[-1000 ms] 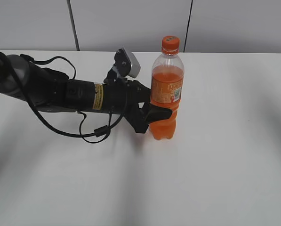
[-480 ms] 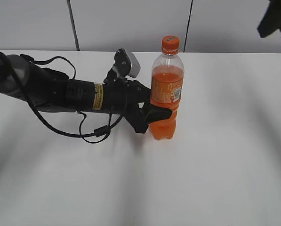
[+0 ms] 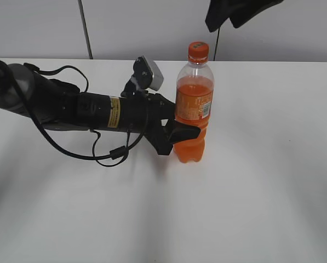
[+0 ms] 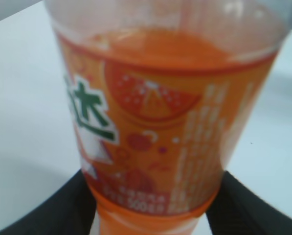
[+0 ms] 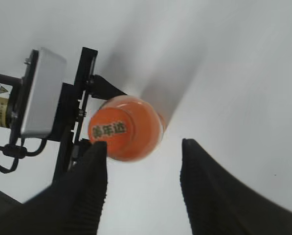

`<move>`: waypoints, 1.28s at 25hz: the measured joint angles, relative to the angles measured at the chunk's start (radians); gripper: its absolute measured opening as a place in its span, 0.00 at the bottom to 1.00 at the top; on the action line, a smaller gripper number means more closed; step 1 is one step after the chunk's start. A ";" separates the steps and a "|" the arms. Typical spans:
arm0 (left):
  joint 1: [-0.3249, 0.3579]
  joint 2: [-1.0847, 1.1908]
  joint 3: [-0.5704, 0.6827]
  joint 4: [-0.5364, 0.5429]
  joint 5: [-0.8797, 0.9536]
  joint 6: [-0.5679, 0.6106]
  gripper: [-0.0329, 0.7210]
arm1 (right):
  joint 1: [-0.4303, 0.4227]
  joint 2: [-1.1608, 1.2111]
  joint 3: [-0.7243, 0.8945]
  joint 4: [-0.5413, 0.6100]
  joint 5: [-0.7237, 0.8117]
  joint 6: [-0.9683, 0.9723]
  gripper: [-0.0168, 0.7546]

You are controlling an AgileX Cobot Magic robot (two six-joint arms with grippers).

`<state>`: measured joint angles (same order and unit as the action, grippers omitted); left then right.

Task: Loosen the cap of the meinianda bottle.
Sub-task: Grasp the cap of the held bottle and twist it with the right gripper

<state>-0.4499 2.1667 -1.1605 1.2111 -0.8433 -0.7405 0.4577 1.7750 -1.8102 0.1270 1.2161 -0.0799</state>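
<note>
The meinianda bottle [image 3: 193, 109], clear plastic with orange liquid and an orange label, stands upright on the white table. My left gripper [image 3: 177, 131] is shut on its lower body, below the label; the left wrist view shows the bottle [image 4: 160, 127] close up between the two black fingers [image 4: 150, 215]. The orange cap [image 3: 198, 51] sits on the neck. My right gripper [image 3: 237, 11] hangs open high above, to the right of the cap. The right wrist view looks down on the cap [image 5: 114, 129], which lies just ahead of the open fingers [image 5: 143, 152].
The white table [image 3: 262, 164] spreads around the bottle. A grey panelled wall [image 3: 42, 27] runs behind it. The left arm with its cables [image 3: 86, 109] lies across the table's left side.
My right gripper has come in from the upper right and moved left, toward the spot above the cap. The left gripper and the bottle have not moved.
</note>
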 joint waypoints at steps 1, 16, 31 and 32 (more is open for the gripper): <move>0.000 0.000 0.000 0.000 0.000 0.000 0.58 | 0.009 0.010 -0.013 -0.001 0.000 0.008 0.50; 0.000 0.000 0.000 0.000 0.001 0.000 0.58 | 0.027 0.050 -0.055 0.007 0.002 0.058 0.49; 0.000 0.000 -0.001 0.013 0.002 0.000 0.58 | 0.027 0.103 -0.055 0.049 0.002 0.060 0.61; 0.000 0.000 -0.001 0.013 0.002 0.000 0.58 | 0.027 0.106 -0.054 0.049 0.002 0.060 0.61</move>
<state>-0.4499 2.1667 -1.1615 1.2245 -0.8414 -0.7405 0.4847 1.8809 -1.8640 0.1762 1.2182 -0.0200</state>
